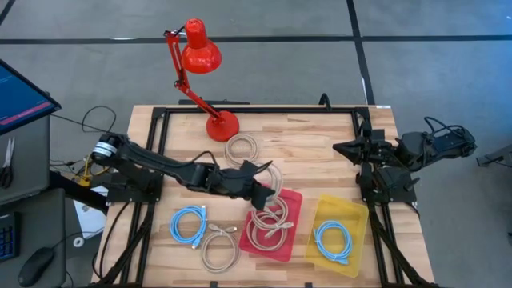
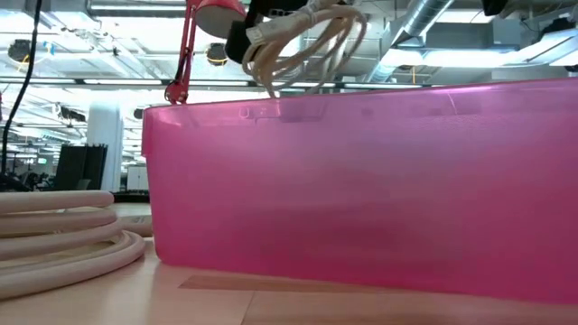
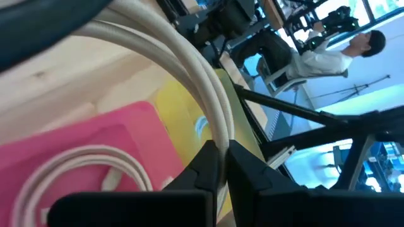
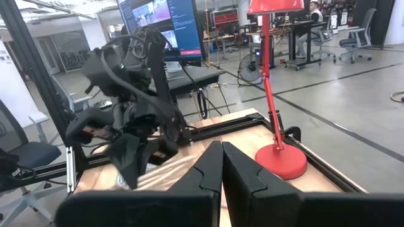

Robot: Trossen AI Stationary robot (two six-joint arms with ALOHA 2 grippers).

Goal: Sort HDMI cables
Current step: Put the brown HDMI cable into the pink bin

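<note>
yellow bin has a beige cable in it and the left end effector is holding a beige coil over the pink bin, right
Not quite. The coil in the yellow bin is a light blue cable, not beige, as the high view shows. The rest holds: the left end effector is shut on a beige coil over the pink bin.

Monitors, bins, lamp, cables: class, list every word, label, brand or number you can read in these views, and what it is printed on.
No text can be read.
Monitor behind the table: windows with writing, too small and blurred to read.
Monitor corner in the high view: only coloured bands, no legible words.
Pink bin, yellow bin, lamp, cables: no labels visible.
</note>
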